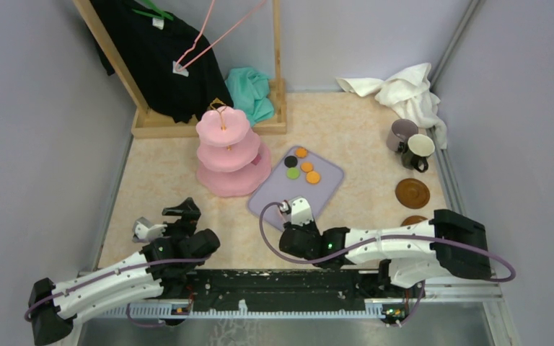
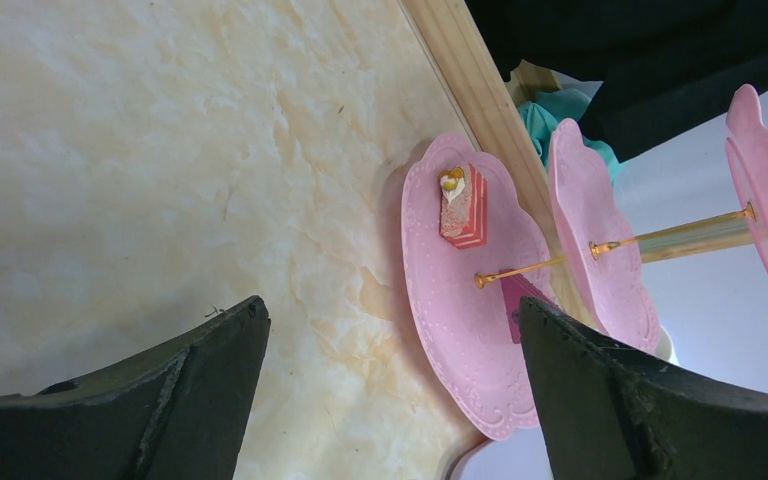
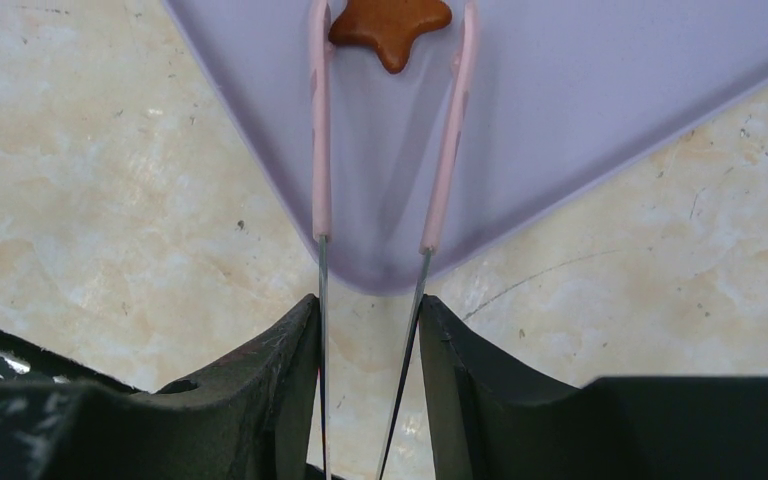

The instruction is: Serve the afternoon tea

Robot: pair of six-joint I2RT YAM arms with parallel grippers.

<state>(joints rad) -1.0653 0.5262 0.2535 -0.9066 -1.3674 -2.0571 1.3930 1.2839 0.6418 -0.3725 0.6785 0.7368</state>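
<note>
Across the marbled table (image 1: 159, 173) that I am bolted to, the pink three-tier stand (image 1: 227, 155) rises at the back left; just right of it lies the lilac tray (image 1: 330, 186), cornerwise to me; a crumpled white cloth (image 1: 404, 90) fills the far right corner; my left gripper (image 1: 180, 215) hangs over bare table near the stand, jaws wide apart and holding nothing; my right gripper (image 3: 370, 325) sits at the tray's near corner, jaws clamped on the thin pink tongs (image 3: 320, 150), whose two arms reach out over the tray; beside the cloth the mauve mug (image 1: 402, 132) and the cream mug (image 1: 421, 149) stand touching; nearer me on that side lie two brown saucers (image 1: 412, 192), one behind the other, well apart from the tray; a red-and-white cake slice (image 2: 463, 207) lies on the stand's bottom tier; on the tray's far end three orange rounds (image 1: 307, 166), a black round (image 1: 290, 161) and a green round (image 1: 292, 173) sit close together; the brown star (image 3: 390, 25) lies on the tray between the tong tips, and whether they touch it I cannot tell.
</note>
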